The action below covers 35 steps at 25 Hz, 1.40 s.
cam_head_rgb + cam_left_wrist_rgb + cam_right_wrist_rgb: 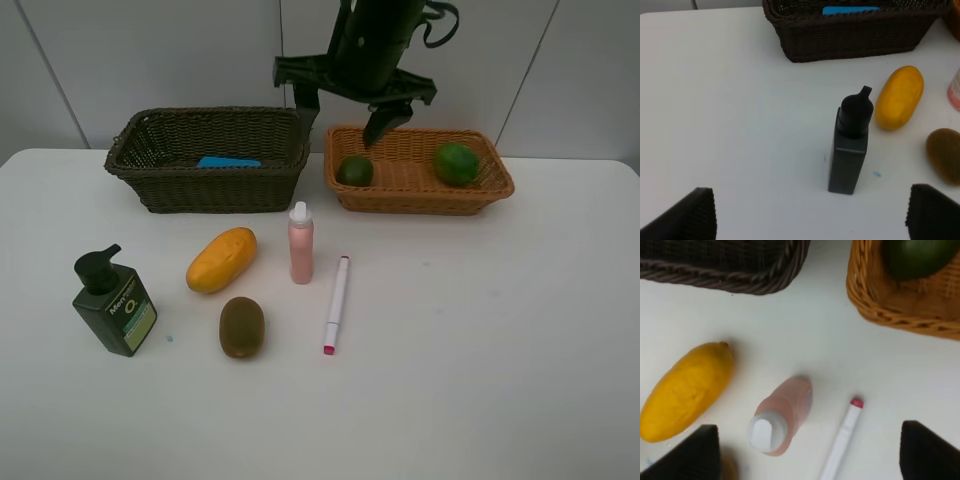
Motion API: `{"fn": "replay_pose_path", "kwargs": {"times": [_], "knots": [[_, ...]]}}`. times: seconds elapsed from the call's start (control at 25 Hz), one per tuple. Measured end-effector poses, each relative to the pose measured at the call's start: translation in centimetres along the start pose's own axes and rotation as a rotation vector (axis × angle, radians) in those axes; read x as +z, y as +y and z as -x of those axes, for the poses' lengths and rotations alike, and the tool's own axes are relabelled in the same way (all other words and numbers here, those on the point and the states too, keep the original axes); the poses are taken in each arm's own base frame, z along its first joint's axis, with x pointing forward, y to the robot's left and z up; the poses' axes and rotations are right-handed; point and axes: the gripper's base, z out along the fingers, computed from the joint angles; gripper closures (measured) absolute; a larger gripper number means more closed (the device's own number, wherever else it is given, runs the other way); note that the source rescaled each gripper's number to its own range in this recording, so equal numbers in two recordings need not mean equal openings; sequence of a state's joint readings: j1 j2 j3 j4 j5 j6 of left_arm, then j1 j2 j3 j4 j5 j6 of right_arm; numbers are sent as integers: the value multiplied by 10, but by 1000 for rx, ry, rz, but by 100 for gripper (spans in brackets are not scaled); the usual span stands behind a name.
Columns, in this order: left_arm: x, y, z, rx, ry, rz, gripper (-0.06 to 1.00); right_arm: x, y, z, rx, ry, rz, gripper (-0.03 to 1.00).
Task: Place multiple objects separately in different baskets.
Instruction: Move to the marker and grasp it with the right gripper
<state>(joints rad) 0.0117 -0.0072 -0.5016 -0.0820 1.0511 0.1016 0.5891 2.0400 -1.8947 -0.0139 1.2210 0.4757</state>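
Spray bottle [782, 415] stands upright, centred ahead of spread right jaws.

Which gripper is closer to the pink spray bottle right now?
Right. The right gripper hangs open above the pink spray bottle. The left gripper faces the pump bottle, with the pink one farther off past the mango.

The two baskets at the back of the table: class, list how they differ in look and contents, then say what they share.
Colour: the dark basket is olive-brown, the tan basket light orange.
Depth: the dark basket has taller walls; the tan basket is shallower.
Contents: the dark basket holds a blue eraser, the tan basket two green fruits.
Both are rectangular woven wicker.
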Motion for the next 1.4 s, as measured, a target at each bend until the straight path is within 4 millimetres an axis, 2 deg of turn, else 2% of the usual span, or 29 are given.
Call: {"fn": "replay_pose_path", "kwargs": {"times": [0.2, 0.44, 0.64, 0.84, 1.08, 1.4], "knots": [[0, 0, 0, 1, 0, 2, -6, 8, -4, -15, 68, 37, -54, 12], [0, 0, 0, 1, 0, 2, -6, -2, -17, -41, 104, 67, -104, 12], [0, 0, 0, 1, 0, 2, -6, 20, -27, -63, 104, 168, -152, 14], [0, 0, 0, 1, 0, 2, -6, 44, -26, -80, 114, 189, -113, 14], [0, 0, 0, 1, 0, 2, -6, 65, -28, -90, 125, 157, -68, 14], [0, 0, 0, 1, 0, 2, -6, 94, -17, -98, 99, 184, -72, 14]]}}
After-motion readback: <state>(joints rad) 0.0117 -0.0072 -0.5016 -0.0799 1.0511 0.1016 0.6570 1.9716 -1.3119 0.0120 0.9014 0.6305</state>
